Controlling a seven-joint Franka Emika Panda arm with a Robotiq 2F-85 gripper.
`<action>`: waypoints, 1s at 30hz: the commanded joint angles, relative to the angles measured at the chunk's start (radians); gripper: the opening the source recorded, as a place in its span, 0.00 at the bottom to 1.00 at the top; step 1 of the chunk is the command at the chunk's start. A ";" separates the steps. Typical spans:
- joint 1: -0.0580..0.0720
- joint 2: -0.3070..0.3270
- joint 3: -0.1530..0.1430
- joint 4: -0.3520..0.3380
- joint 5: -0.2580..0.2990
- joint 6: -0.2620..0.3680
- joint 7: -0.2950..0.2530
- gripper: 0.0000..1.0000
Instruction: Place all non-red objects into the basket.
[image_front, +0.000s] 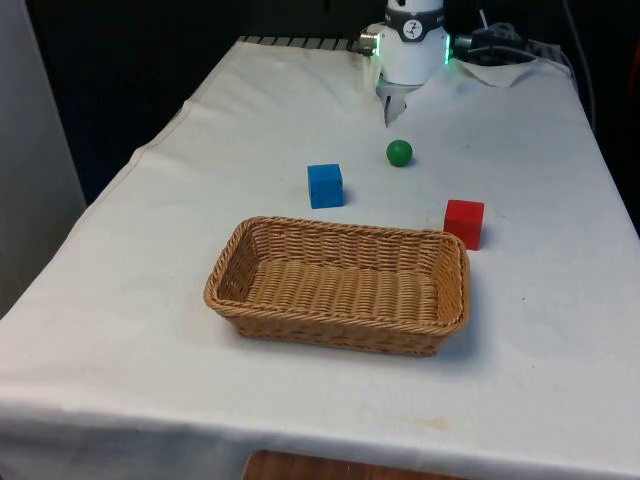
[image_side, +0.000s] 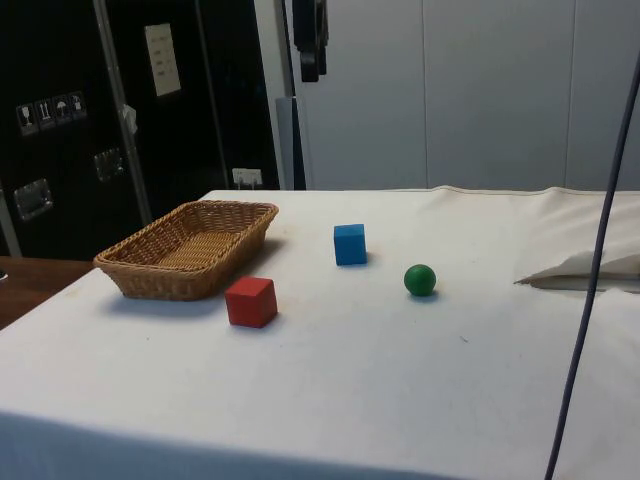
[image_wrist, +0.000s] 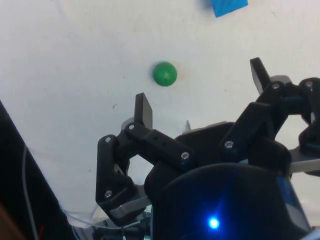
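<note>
The gripper (image_wrist: 202, 95) is held high above the cloth over the table's middle, its fingers (image_wrist: 144, 111) spread apart and holding nothing. This posture is judged to be a survey stance, from which any target can be chosen; no object is yet approached.

In the front view, with the basket (image_front: 340, 330) taken as the clock's centre, the blue cube (image_front: 325, 185) is found at about twelve o'clock, near the far rim. The green ball (image_front: 399, 152) lies farther off at one o'clock, closest to the robot's base. The red cube (image_front: 464, 222) sits at two o'clock, just beside the basket's far corner.

All three objects rest on the white cloth (image_front: 150, 330), apart from one another. Nothing lies in the basket, so both non-red items remain to be moved.

The ball is judged liable to roll if nudged off-centre. The red cube is expected to be left in place.
</note>
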 joint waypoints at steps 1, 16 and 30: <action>-0.002 0.003 -0.007 -0.003 0.003 0.009 -0.011 1.00; -0.003 0.027 -0.068 -0.018 0.004 0.042 -0.074 1.00; -0.004 0.050 -0.113 -0.046 0.014 0.118 -0.134 1.00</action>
